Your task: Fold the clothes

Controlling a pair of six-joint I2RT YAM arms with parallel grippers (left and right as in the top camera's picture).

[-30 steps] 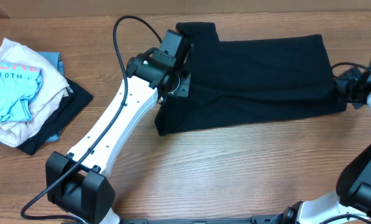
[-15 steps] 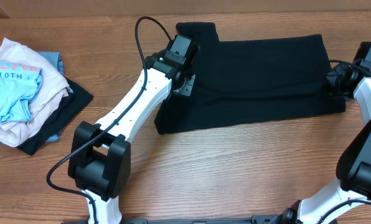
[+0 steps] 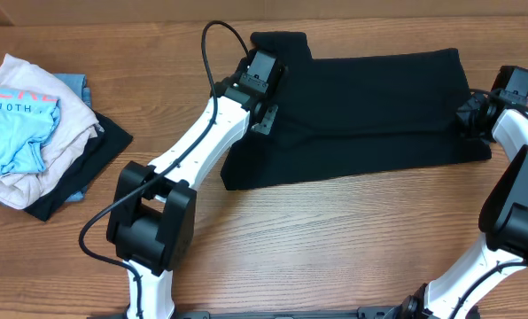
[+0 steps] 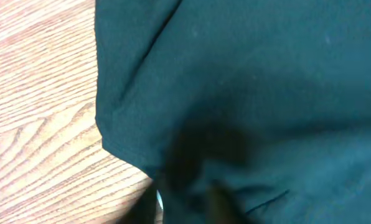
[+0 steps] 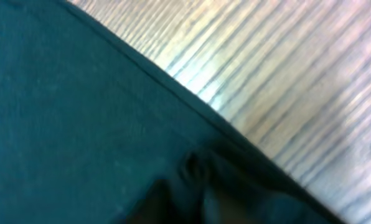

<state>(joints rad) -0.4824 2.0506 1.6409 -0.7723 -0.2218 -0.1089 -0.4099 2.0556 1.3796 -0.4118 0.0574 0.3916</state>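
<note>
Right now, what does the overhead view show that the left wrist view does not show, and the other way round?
Only the overhead view shows the whole black garment spread flat, the left gripper at its left edge, the right gripper at its right edge, and a pile of clothes at the far left. Only the left wrist view shows, close up, a fold line running toward the garment's corner. Both show the dark garment lying on the wooden table.
</note>
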